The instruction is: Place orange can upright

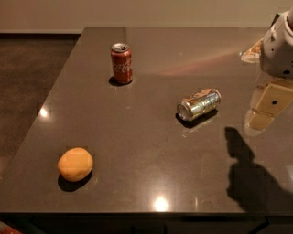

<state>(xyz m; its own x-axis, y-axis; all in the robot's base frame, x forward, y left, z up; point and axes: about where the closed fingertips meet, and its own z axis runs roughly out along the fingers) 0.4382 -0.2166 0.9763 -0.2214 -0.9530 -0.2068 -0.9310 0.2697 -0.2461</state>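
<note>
You'll find the orange can [199, 104] a little right of the middle of the frame. It lies on its side on the dark, glossy table [151, 183]. Its silver end faces the lower left and its body runs up toward the upper right. The bronze-gold side carries pale markings, and a thin dark shadow hugs its lower edge.

Your gripper [270, 103] is at the right edge of the frame, in the upper half. A white housing sits at the top with beige parts hanging beneath it. It is to the right of the orange can, apart from it and not touching, and it holds nothing that you can see. The gripper is wide open. Its dark shadow [249, 176] falls on the table in the lower right.

The red Coca-Cola can [121, 63] stands upright in the upper left-centre of the frame, silver top up. It is well apart from the orange can. A rounded orange lump [75, 164] sits in the lower left, near the table's front edge and far from both cans.

Beyond the table's left edge you see dark floor [27, 68]. A pale wall [137, 11] runs along the top of the frame.
</note>
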